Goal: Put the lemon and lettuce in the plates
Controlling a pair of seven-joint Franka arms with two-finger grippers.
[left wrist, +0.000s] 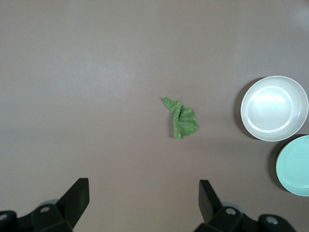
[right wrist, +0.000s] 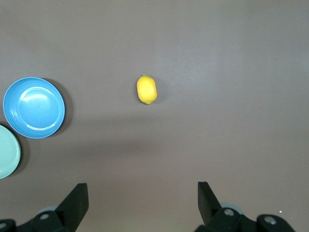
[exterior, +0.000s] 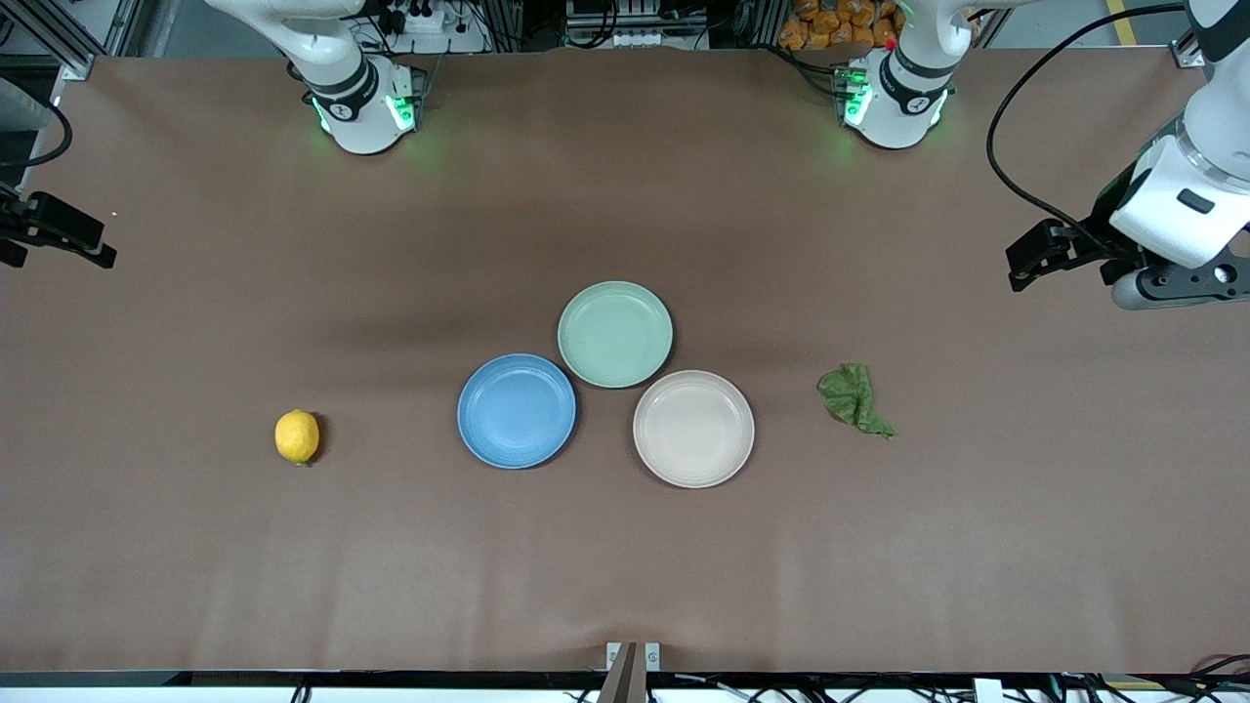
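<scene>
The yellow lemon lies on the table toward the right arm's end, beside the empty blue plate. The dark green lettuce lies toward the left arm's end, beside the empty beige-white plate. My left gripper is open and empty, up over bare table at its end. Its wrist view shows the lettuce and the beige-white plate below my left gripper. My right gripper is open and empty over its table end. Its wrist view shows the lemon and the blue plate below my right gripper.
A pale mint-green plate sits empty, farther from the front camera than the blue and beige-white plates and touching both. The brown table cover lies flat around them. The arm bases stand along the table's back edge.
</scene>
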